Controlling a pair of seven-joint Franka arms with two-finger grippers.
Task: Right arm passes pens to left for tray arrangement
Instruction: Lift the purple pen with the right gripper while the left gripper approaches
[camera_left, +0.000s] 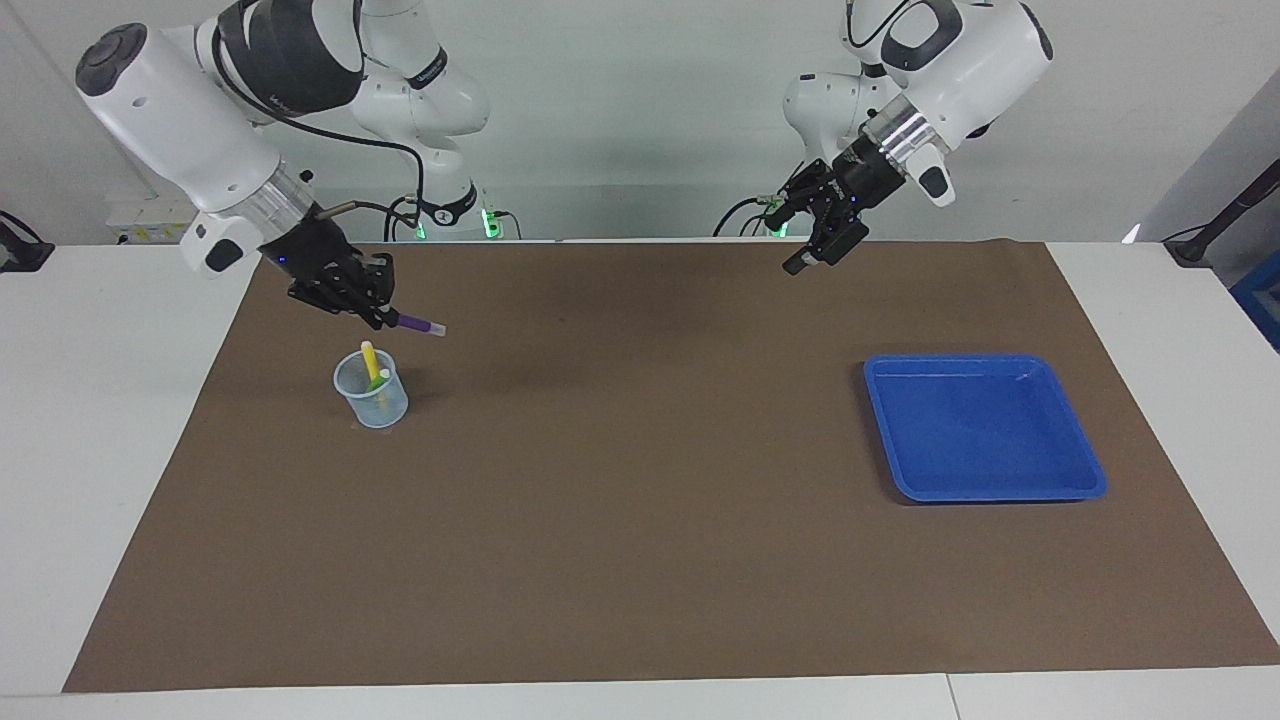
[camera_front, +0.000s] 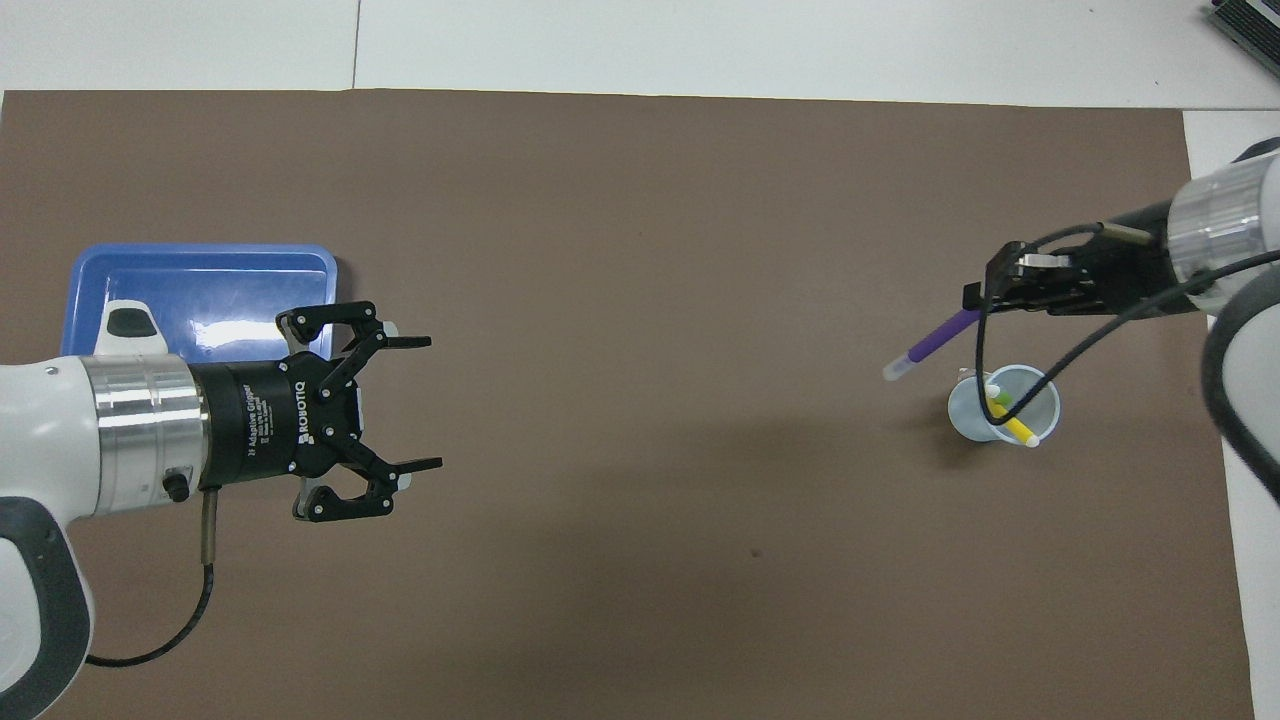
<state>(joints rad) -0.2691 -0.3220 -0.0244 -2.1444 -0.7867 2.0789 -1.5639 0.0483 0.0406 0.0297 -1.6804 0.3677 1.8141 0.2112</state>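
Slim purple pen (camera_left: 416, 324) pinched in right end effector (camera_left: 378, 314).

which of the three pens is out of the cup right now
The purple pen: the right gripper holds it in the air near the cup, while the yellow pen and green pen stand inside.

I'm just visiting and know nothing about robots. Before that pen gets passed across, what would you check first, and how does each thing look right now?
1. Right gripper shut on the purple pen: ok.
2. Pen lifted out of the cup: ok.
3. Left gripper open to receive: ok.
4. Grippers close enough to hand over: not ok, wide gap between them.
5. Blue tray holds nothing yet: ok.
6. Yellow pen and green pen standing in the cup: ok.
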